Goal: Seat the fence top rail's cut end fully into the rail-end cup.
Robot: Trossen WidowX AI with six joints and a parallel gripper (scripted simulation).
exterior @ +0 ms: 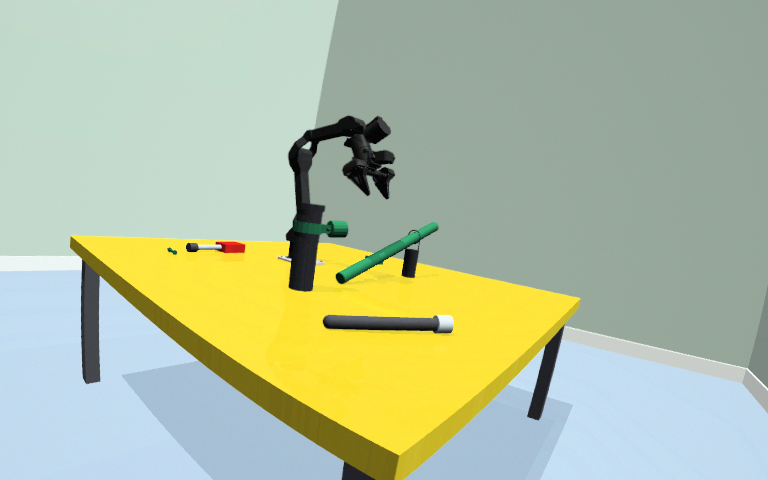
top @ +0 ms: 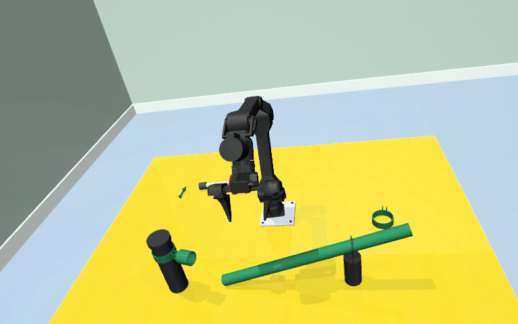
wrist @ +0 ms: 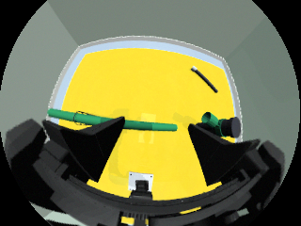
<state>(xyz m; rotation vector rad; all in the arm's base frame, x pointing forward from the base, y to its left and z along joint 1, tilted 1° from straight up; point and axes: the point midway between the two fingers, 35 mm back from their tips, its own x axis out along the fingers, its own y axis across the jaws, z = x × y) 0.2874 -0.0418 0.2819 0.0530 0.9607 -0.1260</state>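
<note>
The green rail (top: 290,263) (exterior: 385,251) (wrist: 160,127) slopes through the wire loop (exterior: 414,230) on the short black post (top: 353,271) (exterior: 410,263). Its lower end is down near the table, apart from the cup. The green rail-end cup (top: 185,257) (exterior: 338,228) (wrist: 209,118) hangs on the brace band (top: 162,258) (exterior: 305,227), high on the big black post (top: 174,279) (exterior: 303,260), and its open mouth faces the rail side. My gripper (top: 247,220) (exterior: 377,196) (wrist: 158,123) is wide open and empty, pointing down above the table, clear of the rail.
A green ring band (top: 382,225) lies behind the rail's high end. A dark rod with a white cap (exterior: 379,322) (wrist: 204,79) lies toward the front. A red-bodied tool (exterior: 231,247) and a small green bolt (top: 182,192) (exterior: 172,250) lie on the big post's side, farther back.
</note>
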